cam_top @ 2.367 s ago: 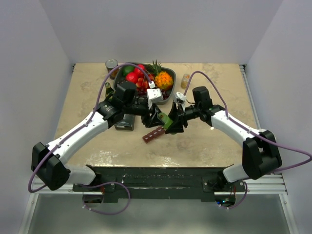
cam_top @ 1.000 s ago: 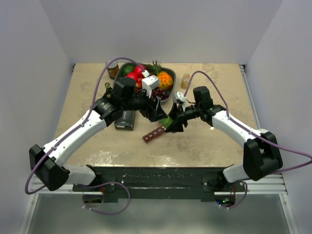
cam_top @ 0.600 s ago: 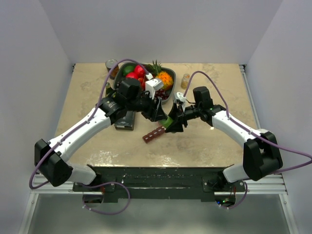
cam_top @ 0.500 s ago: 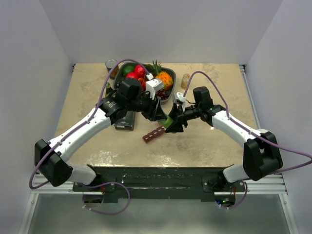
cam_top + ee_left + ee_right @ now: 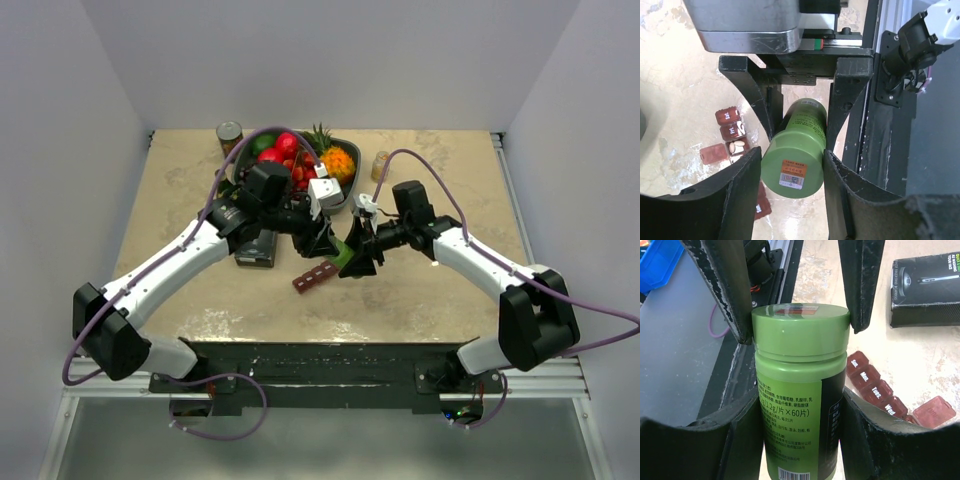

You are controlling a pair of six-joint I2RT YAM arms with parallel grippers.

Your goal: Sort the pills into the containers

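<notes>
Looks like the cap-opening step: right gripper (image 5: 799, 407) clamps the bottle (image 5: 790, 375), left gripper (image 5: 792, 159) pinches its cap (image 5: 800, 322) (organiser (image 5: 877, 388) sits below), so next comes a twist-off, I'd guess.

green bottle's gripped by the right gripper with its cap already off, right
Not quite: the cap is on the green bottle, not off, as the right wrist view shows. The right gripper does grip the bottle.

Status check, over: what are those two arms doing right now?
Both jaws shut on green pill bottle: left gripper at cap, right gripper on body. One pill organiser compartment open, pills inside. Nothing blocking it.
</notes>
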